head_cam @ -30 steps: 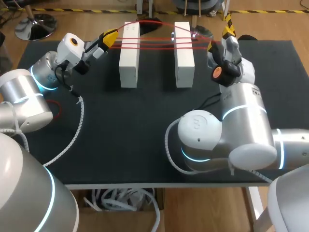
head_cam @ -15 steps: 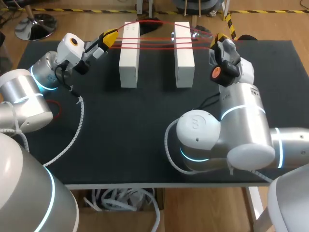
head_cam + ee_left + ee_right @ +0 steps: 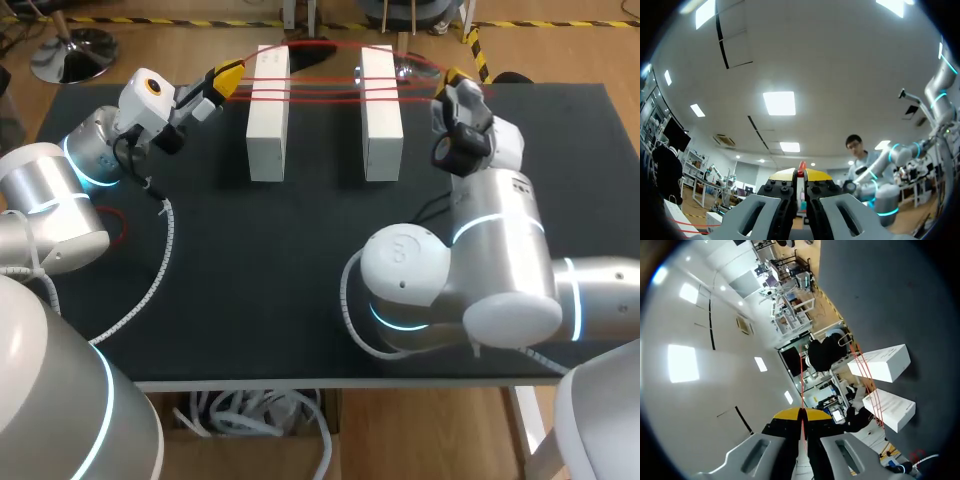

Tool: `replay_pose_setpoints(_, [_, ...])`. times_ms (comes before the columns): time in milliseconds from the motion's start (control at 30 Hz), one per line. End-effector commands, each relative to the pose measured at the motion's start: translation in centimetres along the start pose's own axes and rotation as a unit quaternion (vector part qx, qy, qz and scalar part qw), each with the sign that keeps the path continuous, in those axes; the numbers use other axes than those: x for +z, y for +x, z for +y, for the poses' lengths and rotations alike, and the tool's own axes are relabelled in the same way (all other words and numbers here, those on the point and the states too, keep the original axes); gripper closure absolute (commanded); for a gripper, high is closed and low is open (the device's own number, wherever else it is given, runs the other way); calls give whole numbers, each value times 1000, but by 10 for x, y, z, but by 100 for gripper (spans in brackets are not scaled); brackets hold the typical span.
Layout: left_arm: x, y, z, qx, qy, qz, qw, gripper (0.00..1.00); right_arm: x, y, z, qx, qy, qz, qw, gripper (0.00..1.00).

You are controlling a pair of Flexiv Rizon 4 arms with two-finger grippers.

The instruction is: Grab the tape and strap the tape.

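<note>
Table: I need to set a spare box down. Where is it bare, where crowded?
Bare: the wide middle of the table, between the white boxes and the near edge. Crowded: the far strip, where red tape runs across both boxes to the left gripper and right gripper.

Gap between blocks (image 3: 268, 110), tape (image 3: 325, 85) across

Left hand (image 3: 229, 76) and right hand (image 3: 457, 77), well apart, both pinched closed.

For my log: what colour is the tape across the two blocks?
The tape is red, clearest in head view.
</note>
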State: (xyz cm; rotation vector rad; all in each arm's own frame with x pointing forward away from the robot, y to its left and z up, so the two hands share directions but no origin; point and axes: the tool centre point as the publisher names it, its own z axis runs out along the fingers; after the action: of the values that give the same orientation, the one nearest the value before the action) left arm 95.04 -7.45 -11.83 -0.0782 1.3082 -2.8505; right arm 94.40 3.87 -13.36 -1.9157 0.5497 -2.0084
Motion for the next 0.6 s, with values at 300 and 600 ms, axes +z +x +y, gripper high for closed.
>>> replay_pose_setpoints(300, [0,0,0,0,1,0,1000,100,-4,4,-2,-15,10,-7,1000,100])
replay_pose_setpoints(600, [0,0,0,0,1,0,1000,100,-4,4,-2,-15,10,-7,1000,100])
